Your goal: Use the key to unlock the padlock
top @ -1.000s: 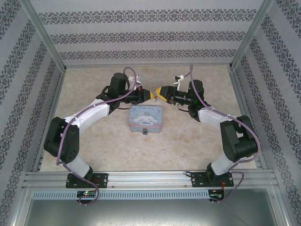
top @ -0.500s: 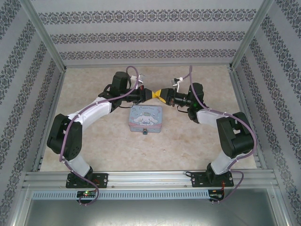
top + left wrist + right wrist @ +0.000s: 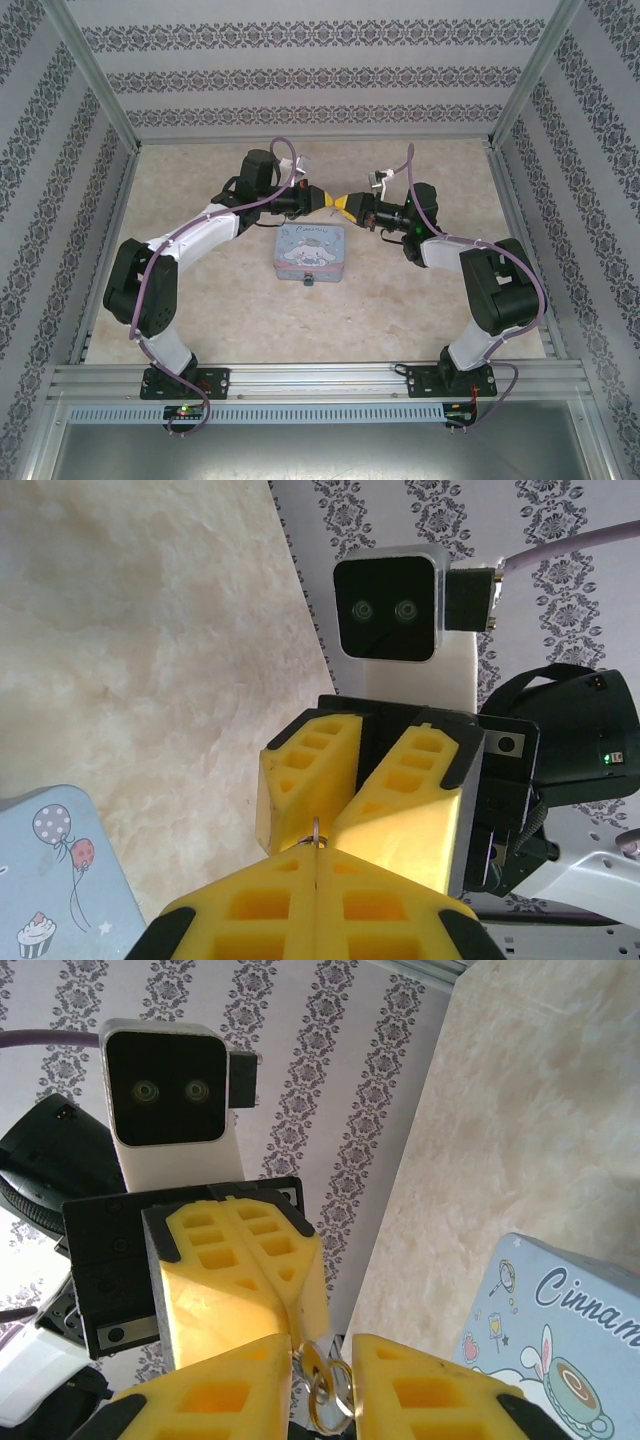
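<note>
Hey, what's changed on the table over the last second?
The left gripper and right gripper stayed close together, the right one closing, with their tips almost touching beyond the cartoon tin. No grab or release shows from above; the left gripper is shut on a small metal ring. The tin stayed put.

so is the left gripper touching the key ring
Touching. The left wrist view shows the key ring poking out of the seam between the shut fingers of the left gripper.
</note>
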Robot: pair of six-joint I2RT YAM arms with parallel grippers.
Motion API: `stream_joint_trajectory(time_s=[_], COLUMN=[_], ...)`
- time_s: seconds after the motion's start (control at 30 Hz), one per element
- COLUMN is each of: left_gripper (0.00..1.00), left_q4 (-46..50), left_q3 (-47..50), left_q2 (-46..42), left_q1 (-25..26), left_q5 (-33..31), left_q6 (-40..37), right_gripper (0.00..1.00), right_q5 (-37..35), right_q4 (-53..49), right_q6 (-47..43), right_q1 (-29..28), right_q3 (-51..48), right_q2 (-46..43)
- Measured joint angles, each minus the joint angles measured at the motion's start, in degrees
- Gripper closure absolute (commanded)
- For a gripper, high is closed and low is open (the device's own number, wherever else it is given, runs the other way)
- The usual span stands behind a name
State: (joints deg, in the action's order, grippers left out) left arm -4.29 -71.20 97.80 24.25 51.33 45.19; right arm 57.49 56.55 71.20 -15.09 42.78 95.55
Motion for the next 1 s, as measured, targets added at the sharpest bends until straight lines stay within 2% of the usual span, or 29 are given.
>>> stream_joint_trajectory(time_s=[0.23,0.53,1.0], left_gripper=[1.0,1.0,0.99], left_q4=[0.0,-0.4,-0.6], left_q3=[-0.4,-0.6,-1.4], left_q2=[0.7,1.5,2.0], left_q1=[0.0,0.0,0.1], left_q5=[1.4,2.3,0.2], left_q6=[0.0,0.0,2.0], right_gripper=[0.8,1.0,1.0], right_q5=[0.5,0.9,1.3], right_q4=[1.0,2.3,4.2], right_q6=[0.8,2.3,2.4], right_q1=[0.0,0.4,1.0], right_q3=[-0.2,-0.2,-1.8], right_q2=[0.0,0.4,0.5])
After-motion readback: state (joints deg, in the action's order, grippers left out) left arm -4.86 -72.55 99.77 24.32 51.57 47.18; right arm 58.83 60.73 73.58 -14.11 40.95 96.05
